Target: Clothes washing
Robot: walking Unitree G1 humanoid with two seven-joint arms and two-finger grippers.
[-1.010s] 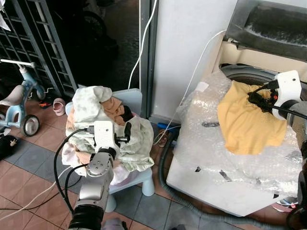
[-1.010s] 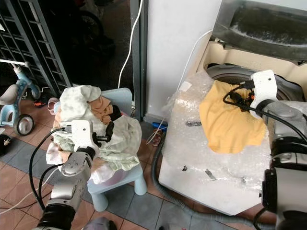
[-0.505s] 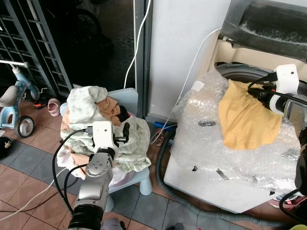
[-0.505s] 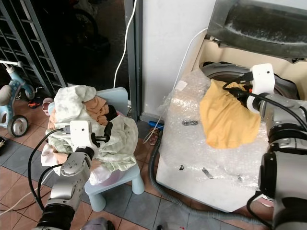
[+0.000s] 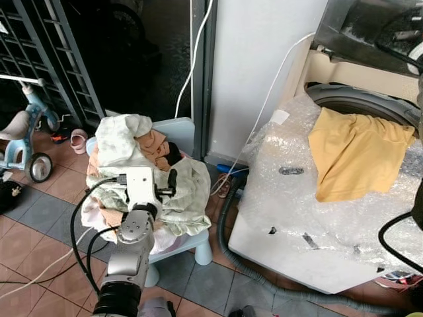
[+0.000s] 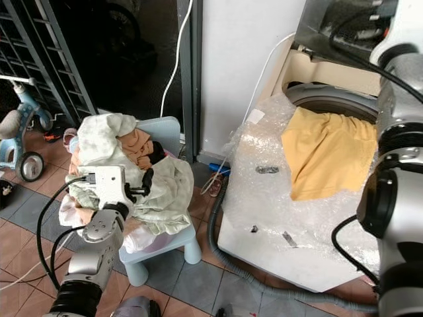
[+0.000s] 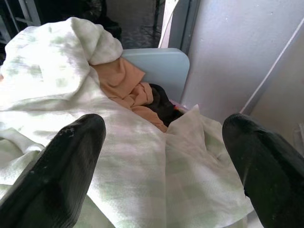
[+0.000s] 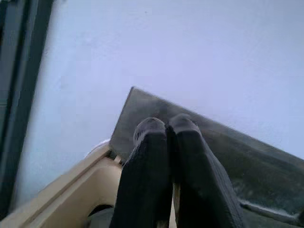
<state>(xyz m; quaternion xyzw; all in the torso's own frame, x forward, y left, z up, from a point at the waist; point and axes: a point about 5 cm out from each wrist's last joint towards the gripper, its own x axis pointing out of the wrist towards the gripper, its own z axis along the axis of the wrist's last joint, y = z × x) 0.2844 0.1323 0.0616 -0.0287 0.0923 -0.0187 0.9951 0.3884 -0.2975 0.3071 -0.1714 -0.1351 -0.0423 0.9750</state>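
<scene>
Left eye view: yellow garment (image 5: 353, 158) draped half over washer (image 5: 310, 218) rim. Right pincer (image 8: 164, 130) pressed closed, empty; left pincer (image 7: 164, 152) spread wide above laundry pile (image 5: 142, 172) — probably next grab.

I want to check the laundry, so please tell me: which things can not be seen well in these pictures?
- Drum of the washing machine: covered by the yellow garment in the eye views.
- Lower clothes on the blue chair: buried under the pale green cloth.
- Right gripper: shut; its arm is cut by the eye views' right edge.
</scene>
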